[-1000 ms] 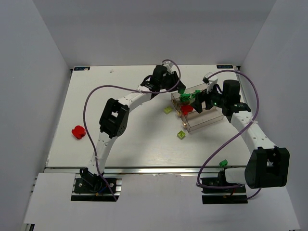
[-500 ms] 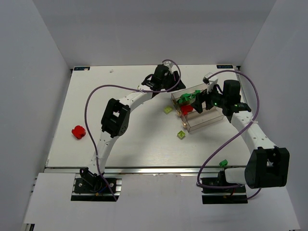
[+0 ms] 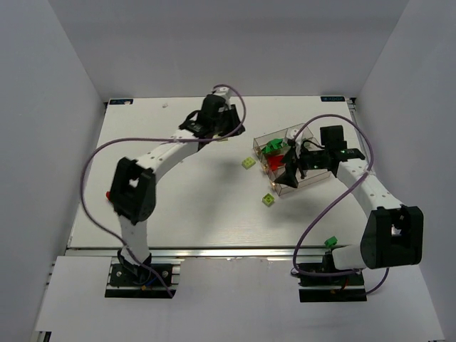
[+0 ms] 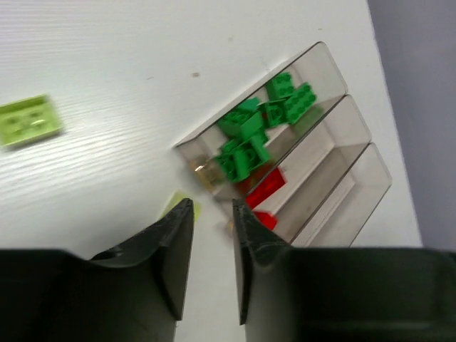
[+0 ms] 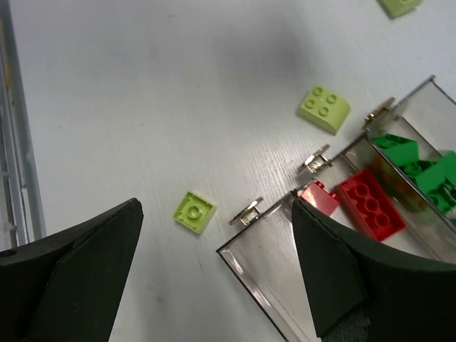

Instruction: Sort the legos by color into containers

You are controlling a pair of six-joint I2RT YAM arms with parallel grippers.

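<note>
The containers [image 3: 308, 173] are three joined smoky bins right of centre. The far bin [image 4: 324, 68] holds several green legos [image 4: 246, 139]. Two red legos [image 5: 370, 204] lie in the middle bin, and the near bin [image 5: 285, 285] shows none. My left gripper [image 3: 231, 130] hangs left of the tray, its jaws narrowly open on nothing. One lime brick [image 4: 28, 121] lies far left of it, and another [image 4: 187, 206] peeks from behind a finger. My right gripper [image 5: 215, 206] is wide open over the tray's near-left corner. A flat lime brick [image 5: 194, 211] lies on the table below the gap.
A second lime brick [image 5: 324, 109] rests on the table beside the tray's end. One green brick [image 3: 330, 242] sits at the front edge by the right arm's base. A red brick [image 3: 109, 194] shows mostly hidden beside the left arm's elbow.
My left gripper has pulled back to the left, away from the far bin. My right gripper has shifted toward the tray's near-left corner.
</note>
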